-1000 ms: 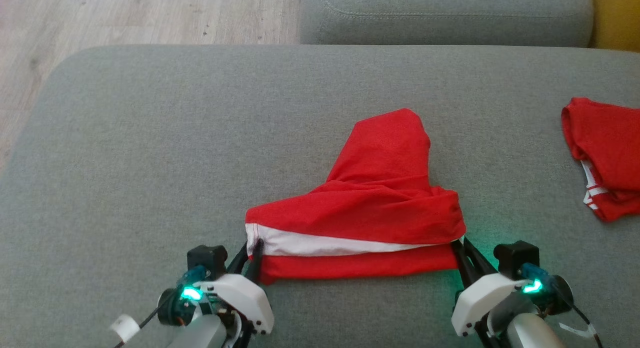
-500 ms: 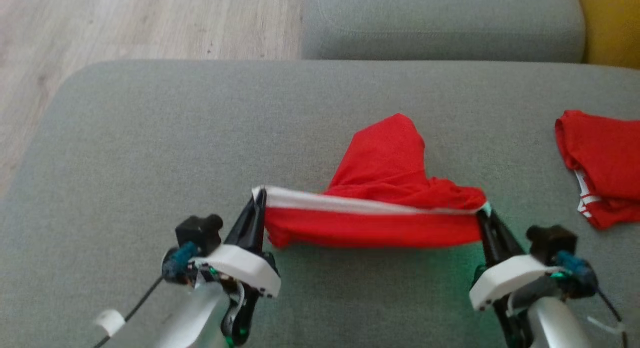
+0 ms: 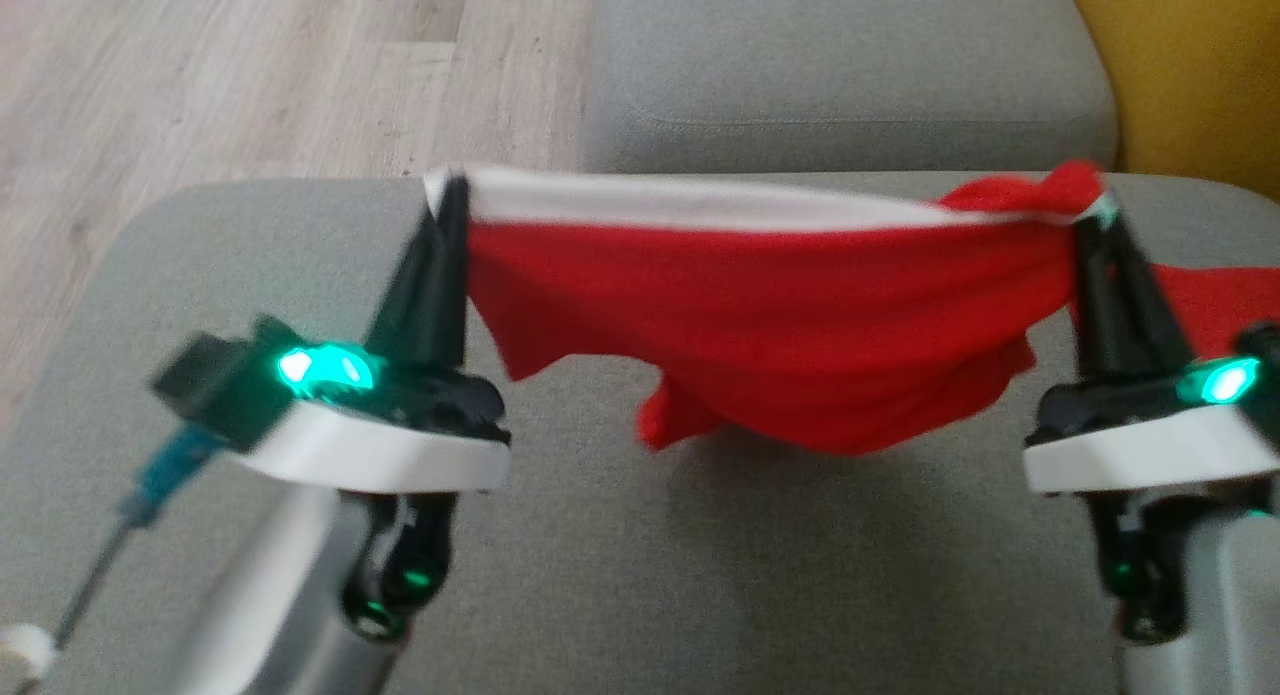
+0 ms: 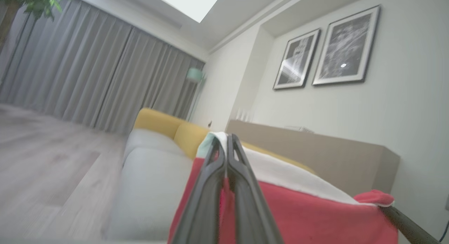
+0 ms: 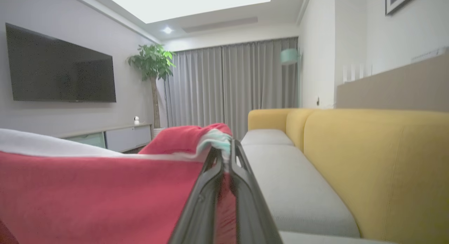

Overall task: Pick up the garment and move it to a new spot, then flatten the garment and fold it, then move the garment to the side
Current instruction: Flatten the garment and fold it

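Red soft garment (image 3: pixel 760 315), white top band, sags between left gripper (image 3: pixel 447 197) and right gripper (image 3: pixel 1098 220), each clamped on a corner, above grey woven cushion (image 3: pixel 700 575); lower folds blurred.

The red cloth garment (image 3: pixel 780 315) is a soft, matt fabric, and its white band (image 3: pixel 700 207) looks like a smoother cloth trim. The grey sofa cushion (image 3: pixel 700 575) is upholstered in matt, coarse-looking woven fabric, and the yellow sofa back (image 5: pixel 368 159) has a similar matt textile cover. The left gripper (image 3: pixel 452 187) and right gripper (image 3: pixel 1097 213) have dull, dark plastic fingers (image 3: pixel 425 285) and white plastic wrist shells (image 3: pixel 380 455) with a slight sheen. The pale plank floor (image 3: pixel 200 85) shows wood grain under a satin finish. The grey curtains (image 5: pixel 231 82) are pleated cloth. The framed pictures (image 4: pixel 345 47) reflect light off glossy glass.
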